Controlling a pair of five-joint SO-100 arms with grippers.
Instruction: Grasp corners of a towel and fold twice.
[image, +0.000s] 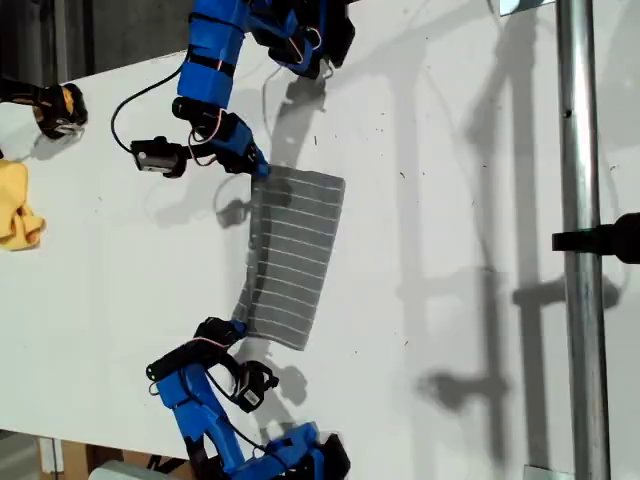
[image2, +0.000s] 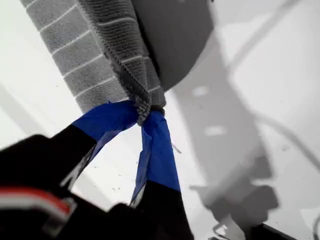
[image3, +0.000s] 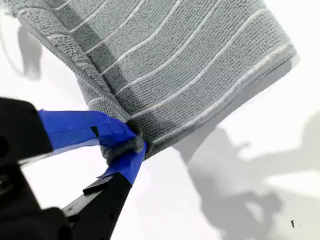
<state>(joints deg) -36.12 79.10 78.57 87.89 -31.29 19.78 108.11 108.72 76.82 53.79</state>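
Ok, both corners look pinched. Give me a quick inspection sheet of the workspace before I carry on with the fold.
Surface: white table, bare apart from shadows and a few specks.
Job's things: grey striped towel, held up along one edge, the opposite edge resting on the table.
Clutter: yellow cloth and a black-and-yellow object, both at the exterior view's left, apart from the towel.
Grippers: my first gripper has its jaws shut on a bunched towel corner; my second gripper likewise on another corner.
Cables: black cable looping beside the upper arm, off the towel.
Surroundings: metal pole at the exterior view's right.
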